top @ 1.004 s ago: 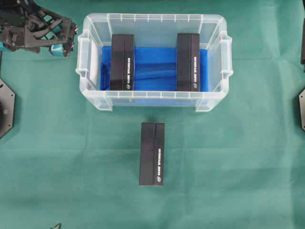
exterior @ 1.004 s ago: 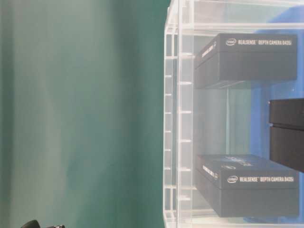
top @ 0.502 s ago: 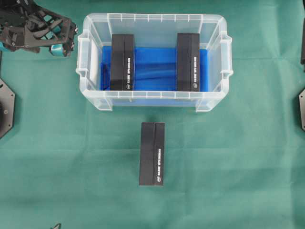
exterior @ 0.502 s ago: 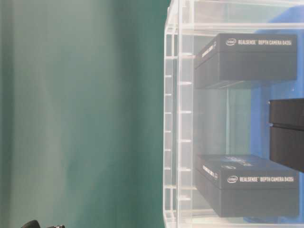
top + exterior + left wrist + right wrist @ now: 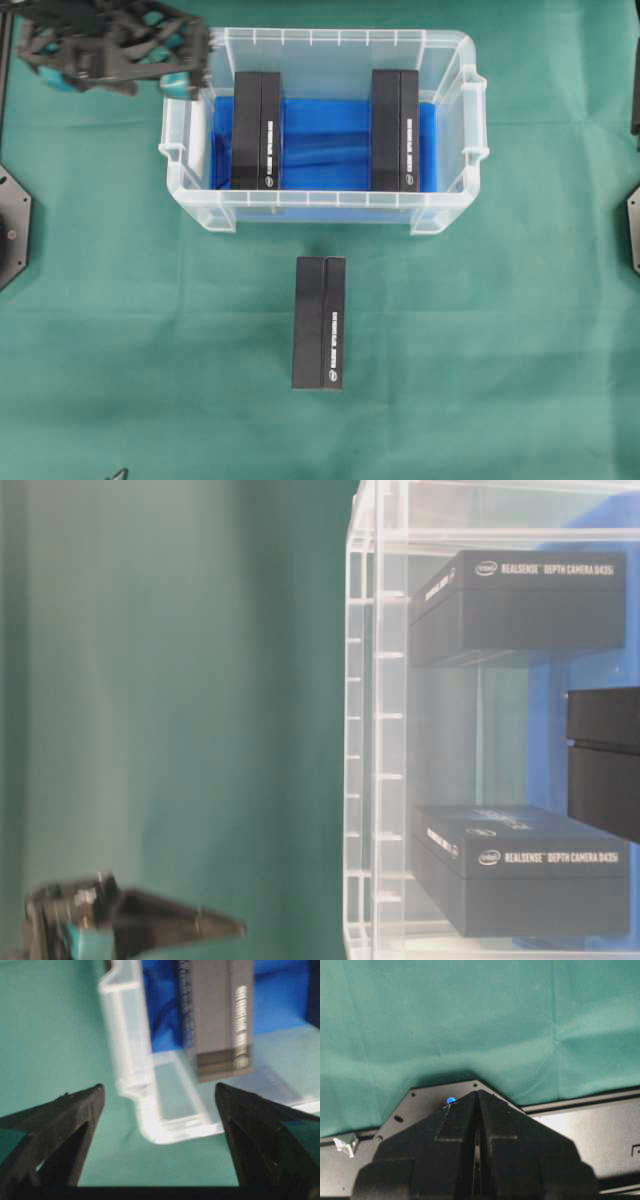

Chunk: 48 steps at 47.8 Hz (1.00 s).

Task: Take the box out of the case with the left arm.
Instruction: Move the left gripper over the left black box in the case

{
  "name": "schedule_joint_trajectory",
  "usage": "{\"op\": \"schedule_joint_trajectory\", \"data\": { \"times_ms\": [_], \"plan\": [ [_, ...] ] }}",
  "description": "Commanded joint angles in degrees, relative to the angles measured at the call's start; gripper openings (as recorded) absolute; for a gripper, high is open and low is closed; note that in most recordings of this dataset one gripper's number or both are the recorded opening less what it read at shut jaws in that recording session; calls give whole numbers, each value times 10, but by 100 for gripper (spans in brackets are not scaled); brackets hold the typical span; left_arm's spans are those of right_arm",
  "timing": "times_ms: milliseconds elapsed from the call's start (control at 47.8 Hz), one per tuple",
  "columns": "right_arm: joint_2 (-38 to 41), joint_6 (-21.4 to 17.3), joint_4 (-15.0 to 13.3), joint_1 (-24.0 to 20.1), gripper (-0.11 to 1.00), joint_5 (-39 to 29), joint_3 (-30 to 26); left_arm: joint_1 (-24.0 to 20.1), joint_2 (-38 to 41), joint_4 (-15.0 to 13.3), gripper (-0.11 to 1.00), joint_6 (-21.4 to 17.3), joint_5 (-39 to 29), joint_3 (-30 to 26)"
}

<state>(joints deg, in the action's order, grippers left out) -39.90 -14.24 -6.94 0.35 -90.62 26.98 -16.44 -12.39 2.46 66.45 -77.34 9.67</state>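
The case (image 5: 320, 205) is a clear tub with a blue lining, standing at the back middle of the green cloth. Two black boxes lie inside it, the left box (image 5: 257, 130) and the right box (image 5: 395, 130). A third black box (image 5: 320, 322) lies on the cloth in front of the case. My left gripper (image 5: 198, 62) hovers open and empty at the case's back left corner. In the left wrist view its fingers (image 5: 60, 1125) frame a corner of the case (image 5: 135, 1050), with the left box (image 5: 220, 1015) beyond. My right gripper (image 5: 477, 1092) is shut and empty.
Seen from table level, the case wall (image 5: 365, 730) rises on the right with boxes (image 5: 520, 870) behind it, and the left gripper (image 5: 200, 925) shows low on the left. The right gripper hangs over a grey base plate (image 5: 420, 1105). Black mounts (image 5: 12, 225) flank the cloth.
My left gripper has moved right and slightly back, from beside the case to its back left corner, still open. It has come into the table-level view. The boxes and case have not moved.
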Motion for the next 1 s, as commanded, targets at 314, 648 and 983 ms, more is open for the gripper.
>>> {"op": "schedule_joint_trajectory", "data": {
  "times_ms": [314, 648, 983],
  "plan": [
    [-1, -1, -1, 0, 0, 0, -8, 19, 113, 0, 90, -1, -11, -163],
    [-4, 0, -1, 1, 0, 0, -7, 28, 140, 0, 90, 6, -49, -193],
    [-5, 0, -1, 1, 0, 0, -7, 31, 140, 1, 90, 20, -49, -185]
  ]
}}
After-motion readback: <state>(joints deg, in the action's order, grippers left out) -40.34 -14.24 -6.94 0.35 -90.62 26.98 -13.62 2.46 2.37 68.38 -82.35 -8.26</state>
